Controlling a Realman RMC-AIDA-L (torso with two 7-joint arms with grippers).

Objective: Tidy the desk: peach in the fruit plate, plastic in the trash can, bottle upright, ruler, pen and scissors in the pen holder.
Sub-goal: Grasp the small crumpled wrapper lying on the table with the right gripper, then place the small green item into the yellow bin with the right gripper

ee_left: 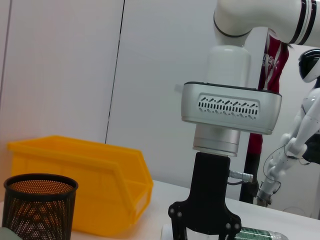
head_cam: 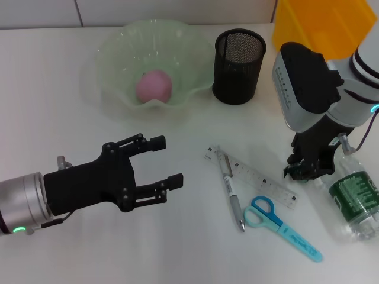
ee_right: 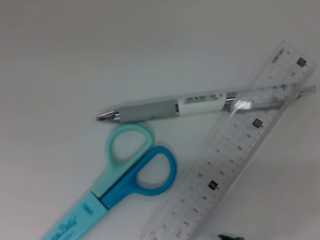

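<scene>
The pink peach (head_cam: pixel 154 86) lies in the green glass fruit plate (head_cam: pixel 112 50). A clear bottle (head_cam: pixel 355 198) with a green label lies on its side at the right. My right gripper (head_cam: pixel 308 168) is closing over its neck end; the left wrist view shows the same gripper (ee_left: pixel 204 227). A clear ruler (head_cam: pixel 260 180), a pen (head_cam: pixel 231 189) and blue scissors (head_cam: pixel 281 228) lie together mid-table, close up in the right wrist view: ruler (ee_right: pixel 240 155), pen (ee_right: pixel 200 105), scissors (ee_right: pixel 135 170). My left gripper (head_cam: pixel 160 165) hovers open and empty at the left. The plastic is at my right gripper's jaws.
The black mesh pen holder (head_cam: pixel 238 66) stands behind the ruler, right of the plate. A yellow bin (head_cam: pixel 323 23) sits at the back right corner, behind the right arm. The left wrist view shows both holder (ee_left: pixel 40 205) and bin (ee_left: pixel 75 175).
</scene>
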